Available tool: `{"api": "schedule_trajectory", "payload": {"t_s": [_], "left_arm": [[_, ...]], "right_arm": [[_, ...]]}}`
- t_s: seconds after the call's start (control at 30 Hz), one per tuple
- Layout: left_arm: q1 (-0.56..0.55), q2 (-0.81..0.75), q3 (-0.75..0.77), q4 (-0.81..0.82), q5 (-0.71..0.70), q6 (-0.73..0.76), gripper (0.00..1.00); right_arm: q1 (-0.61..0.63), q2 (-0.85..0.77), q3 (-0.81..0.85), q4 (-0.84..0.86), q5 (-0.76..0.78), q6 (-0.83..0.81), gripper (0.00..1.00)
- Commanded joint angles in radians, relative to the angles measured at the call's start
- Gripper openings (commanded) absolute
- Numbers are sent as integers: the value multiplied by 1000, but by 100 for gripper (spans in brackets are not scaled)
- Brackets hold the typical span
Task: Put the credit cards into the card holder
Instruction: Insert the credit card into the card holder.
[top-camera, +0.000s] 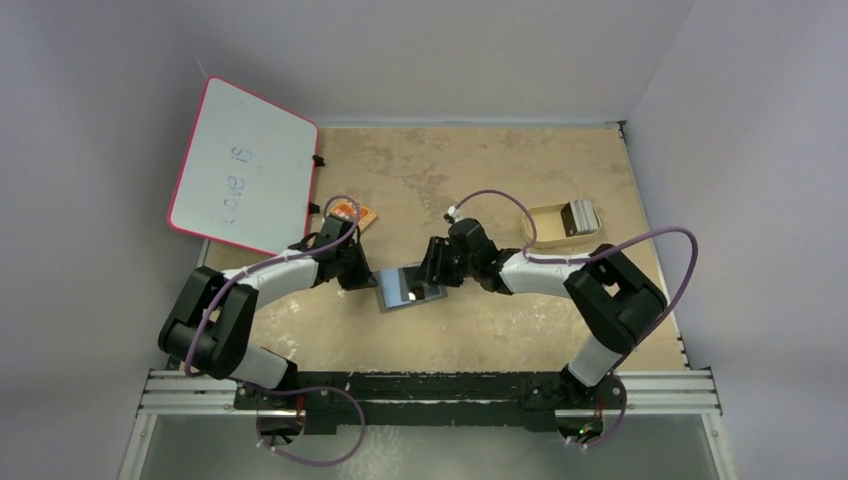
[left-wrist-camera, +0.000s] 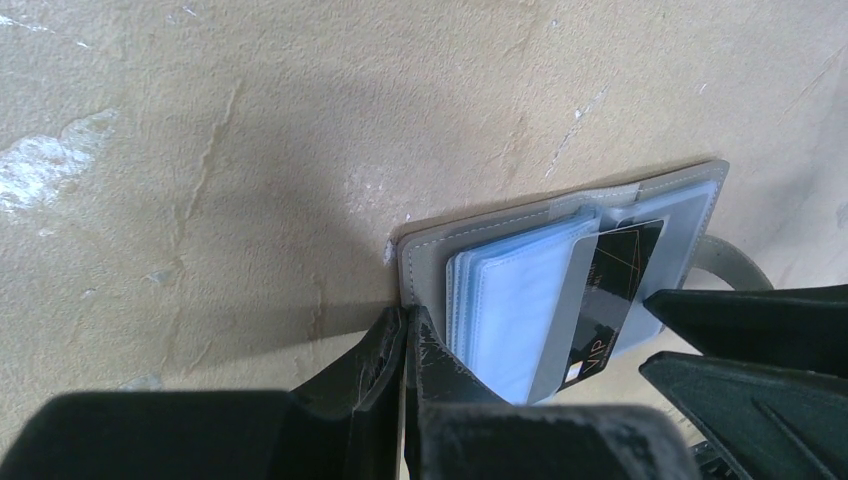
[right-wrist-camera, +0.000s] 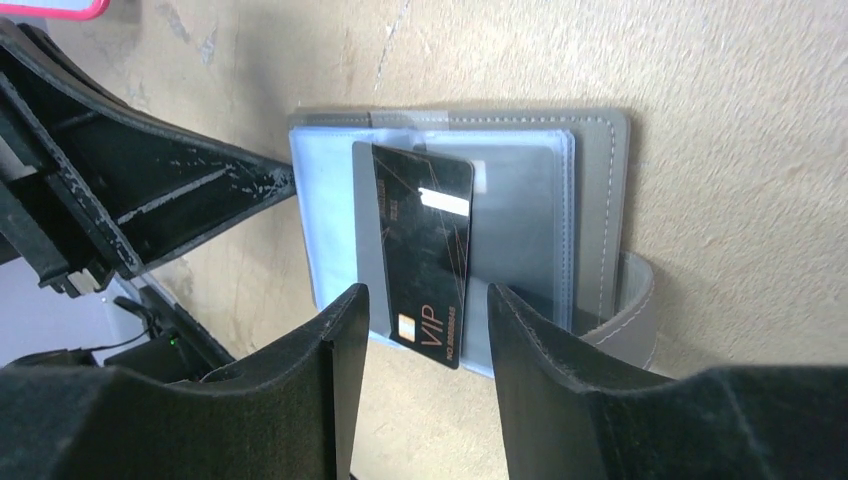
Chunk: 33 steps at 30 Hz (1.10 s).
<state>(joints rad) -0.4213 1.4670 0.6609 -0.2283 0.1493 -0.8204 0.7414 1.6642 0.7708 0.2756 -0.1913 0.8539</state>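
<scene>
Grey fold-over card holder (top-camera: 408, 288) lies open, mid brown table (top-camera: 480, 170), between arms. Left gripper (left-wrist-camera: 405, 325) pinched tight, tips at holder's left edge. Right gripper (right-wrist-camera: 425, 292) jaws apart, either side of shiny black credit card (right-wrist-camera: 425, 240), not touching it; card partly tucked in light blue sleeve (right-wrist-camera: 330, 230). More cards (top-camera: 580, 217) in tan tray (top-camera: 545, 228), far right.

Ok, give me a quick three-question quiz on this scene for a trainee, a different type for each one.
1. True or false: the black card is fully inside the card holder.
2. The right gripper is: A) shut on the card, B) open with a finger on each side of the card, C) shut on nothing.
3. Where are the remaining cards?
Key: 1 false, its end sticks out; 2 B; 3 in the tan tray.
</scene>
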Motion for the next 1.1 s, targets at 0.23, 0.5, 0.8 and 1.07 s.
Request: {"api": "schedule_trajectory", "payload": {"t_s": [0.23,0.5,0.8,1.07], "left_arm": [[-5,-15,-4,34,21,-12,0],[-6,-8,-5,43,25,-15,0],[-8,-12,-2,42,30,-18,0],[-8,-14,25,13,27,-4,0]], "right_arm": [[19,86,106,0,-15,-74,51],[62,147,101,105,-99,-7,51],[65,133,113,101,-72,1,50],[65,53,93,80,-26,-16,47]]}}
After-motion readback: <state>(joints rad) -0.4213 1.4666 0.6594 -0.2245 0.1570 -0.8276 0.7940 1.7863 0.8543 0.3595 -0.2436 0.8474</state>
